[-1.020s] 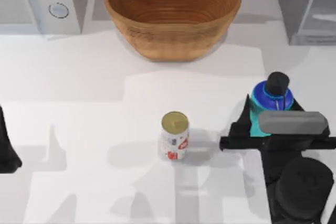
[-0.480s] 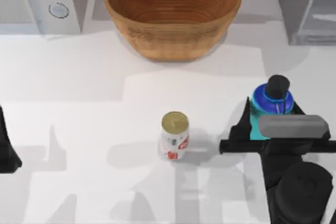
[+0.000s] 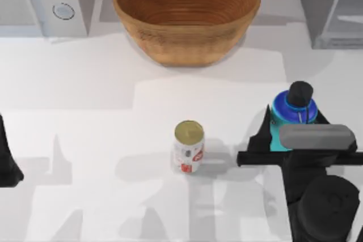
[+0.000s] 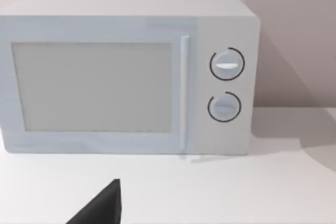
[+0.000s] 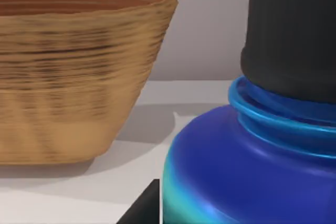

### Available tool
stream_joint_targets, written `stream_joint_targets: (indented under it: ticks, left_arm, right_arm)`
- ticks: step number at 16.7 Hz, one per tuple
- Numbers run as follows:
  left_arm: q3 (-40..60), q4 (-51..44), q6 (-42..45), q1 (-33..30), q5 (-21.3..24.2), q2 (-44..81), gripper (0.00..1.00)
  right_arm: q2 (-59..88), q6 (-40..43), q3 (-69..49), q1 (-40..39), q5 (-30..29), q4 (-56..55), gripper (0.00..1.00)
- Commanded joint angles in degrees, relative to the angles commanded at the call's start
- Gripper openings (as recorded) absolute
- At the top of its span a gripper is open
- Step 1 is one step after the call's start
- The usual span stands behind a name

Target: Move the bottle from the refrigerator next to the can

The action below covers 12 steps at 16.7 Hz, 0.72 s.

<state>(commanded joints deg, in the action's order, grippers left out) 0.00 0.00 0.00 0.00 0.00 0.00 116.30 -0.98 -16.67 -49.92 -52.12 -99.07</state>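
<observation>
Bottle (image 3: 292,111) already out of refrigerator (image 3: 332,7), upright at right-centre of frame over desk (image 3: 85,83), well right of can (image 3: 189,147) at centre. Right claw (image 3: 295,143) wrapped around bottle's lower body, apparently clamped; contact partly hidden. Left: carry bottle leftward, set just beside can, release. Left claw (image 3: 8,162) parked at left edge, finger state can't tell.
</observation>
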Motion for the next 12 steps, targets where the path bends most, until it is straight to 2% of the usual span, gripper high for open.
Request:
stream_joint_targets:
  ticks: [9,12]
  left_arm:
    - [0.0,0.0,0.0,0.0,0.0,0.0,1.00]
    - [0.0,0.0,0.0,0.0,0.0,0.0,1.00]
  right_arm:
    - [0.0,0.0,0.0,0.0,0.0,0.0,0.98]
    - [0.0,0.0,0.0,0.0,0.0,0.0,1.00]
